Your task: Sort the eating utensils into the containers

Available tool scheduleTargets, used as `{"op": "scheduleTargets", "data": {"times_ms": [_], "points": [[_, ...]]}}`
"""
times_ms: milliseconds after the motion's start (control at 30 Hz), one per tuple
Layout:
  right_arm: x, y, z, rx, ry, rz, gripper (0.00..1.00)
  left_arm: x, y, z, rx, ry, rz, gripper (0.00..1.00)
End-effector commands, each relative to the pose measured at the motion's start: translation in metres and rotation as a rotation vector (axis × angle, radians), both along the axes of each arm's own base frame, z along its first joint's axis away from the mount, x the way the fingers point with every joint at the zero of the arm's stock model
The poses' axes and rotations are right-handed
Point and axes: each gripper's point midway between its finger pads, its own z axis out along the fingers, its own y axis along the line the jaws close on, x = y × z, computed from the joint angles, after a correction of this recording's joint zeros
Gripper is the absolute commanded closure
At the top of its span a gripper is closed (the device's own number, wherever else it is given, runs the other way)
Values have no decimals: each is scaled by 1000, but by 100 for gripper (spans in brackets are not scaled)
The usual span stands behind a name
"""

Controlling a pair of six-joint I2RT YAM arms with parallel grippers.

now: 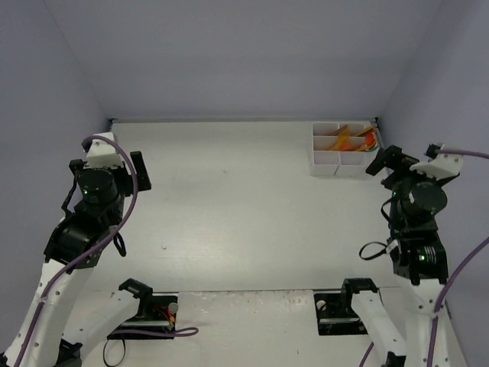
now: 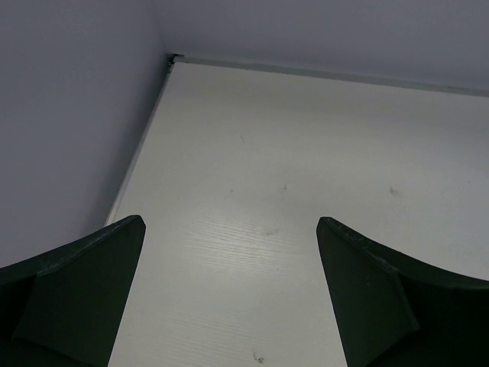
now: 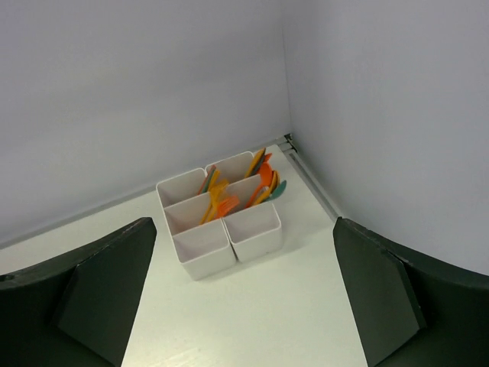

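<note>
Several utensils (image 3: 261, 182) aslant in tray (image 3: 205, 262)

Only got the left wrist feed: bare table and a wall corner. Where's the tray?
Observer: The white tray sits in the far right corner of the table.
Operator: Anything in it?
Observer: Orange, red and teal utensils lean in its far compartments. The two compartments on the near side look empty.
Operator: Right claw?
Observer: The right claw is open and holds nothing. It faces the tray from the near side without touching it.
</note>
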Motion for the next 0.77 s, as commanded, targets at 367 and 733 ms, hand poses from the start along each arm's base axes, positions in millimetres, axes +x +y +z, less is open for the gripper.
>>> {"op": "scheduleTargets", "data": {"times_ms": [367,733], "points": [[-66,-1,-15,-50,-49,-11,0,-4,8,-22,-69,0,78,6],[-57,12,-20,-59,-21,45,0,1,6,-46,-80,54,99,6]]}}
